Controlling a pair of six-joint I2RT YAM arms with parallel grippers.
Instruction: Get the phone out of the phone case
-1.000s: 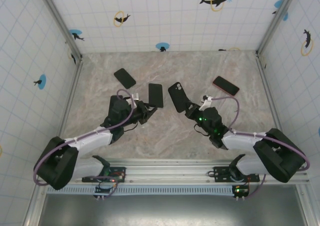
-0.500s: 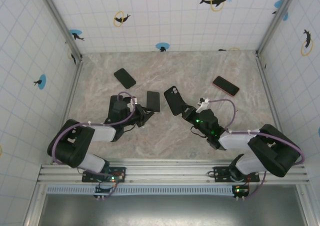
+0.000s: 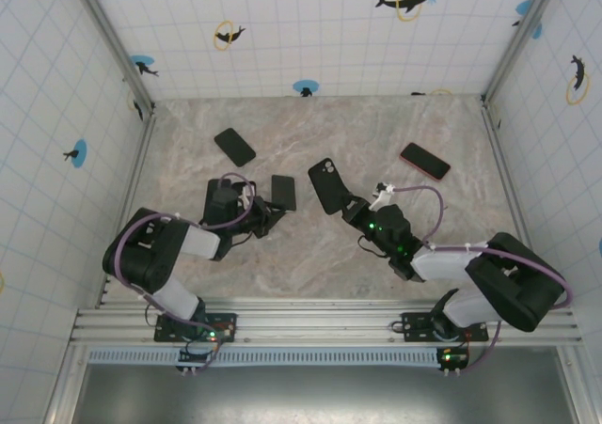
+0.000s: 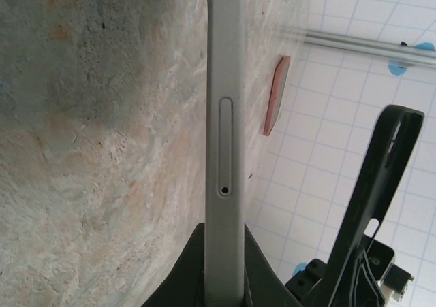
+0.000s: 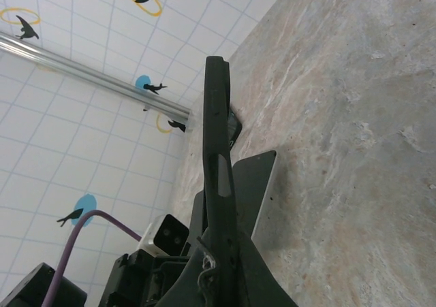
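Observation:
The bare phone, dark-faced with a grey frame, is out of the case and is held nearly flat, face up, in my left gripper, which is shut on its near end. In the left wrist view its grey edge with a SIM slot runs up from the gripper. My right gripper is shut on the empty black phone case, held tilted a short gap to the phone's right. Seen from the right wrist, the case's rim rises from the gripper, with the phone beyond it.
Another black phone lies flat at the back left of the marble table. A red-cased phone lies at the back right, its edge showing in the left wrist view. Tiled walls enclose the table on three sides.
The left gripper has drawn the phone left and toward the near edge, lowering it toward the table. The right gripper has shifted the case slightly left. The gap between them stays small.

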